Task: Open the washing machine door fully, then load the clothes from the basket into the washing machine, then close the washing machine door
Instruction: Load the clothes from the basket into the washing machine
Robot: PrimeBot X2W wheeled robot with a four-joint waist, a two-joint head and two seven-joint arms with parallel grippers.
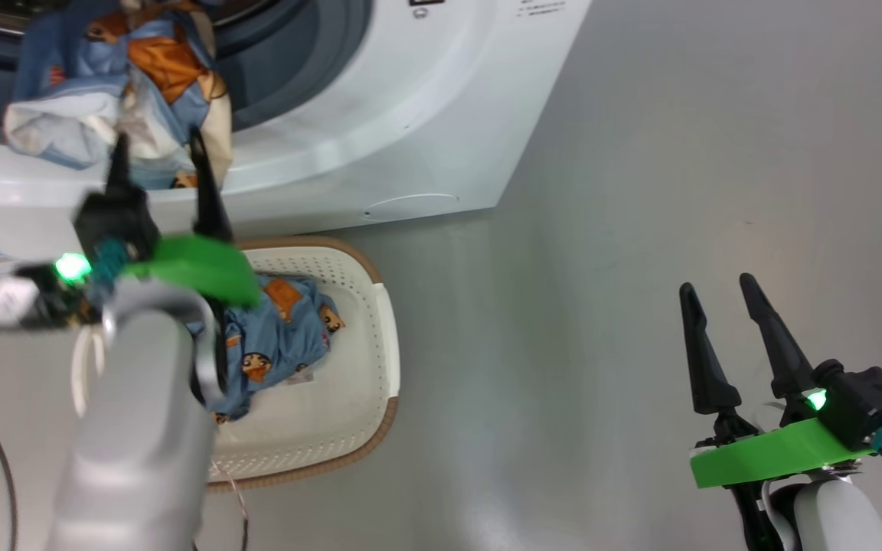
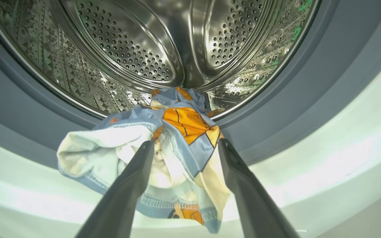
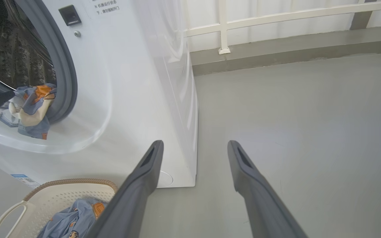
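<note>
From my head, my left gripper (image 1: 157, 139) is up at the mouth of the washing machine (image 1: 426, 115), its 2 fingers spread wide with nothing pinched between them. A light blue garment (image 1: 142, 69) with orange print lies bunched just past the tips, draped over the lower lip of the opening, part inside and part hanging out. Nearer to me the basket (image 1: 383, 360) stands on the grey floor (image 1: 640, 229) just in front of the machine, and a second garment (image 1: 280, 337) lies in it, partly hidden behind my left forearm. My right gripper (image 1: 717, 285) hangs far to the right over bare floor, fingers apart and empty, well apart from the basket. Through my left wrist, the 2 fingers (image 2: 124, 191) rise parted, and the garment (image 2: 184, 122) sits between and behind their tips, spilling from the steel drum (image 2: 127, 49) across the grey-blue gasket (image 2: 309, 99) onto the white front; I cannot tell whether either finger touches the cloth. Through my right wrist, my right gripper (image 3: 195, 143) is wide open and holds nothing, its fingers over the floor beside the machine's right near corner. To the left the washing machine (image 3: 137, 82) shows the garment (image 3: 28, 109) hanging at its mouth, and below it the basket (image 3: 61, 195) holds the second garment (image 3: 71, 221); a white railing (image 3: 223, 26) runs along the far wall
</note>
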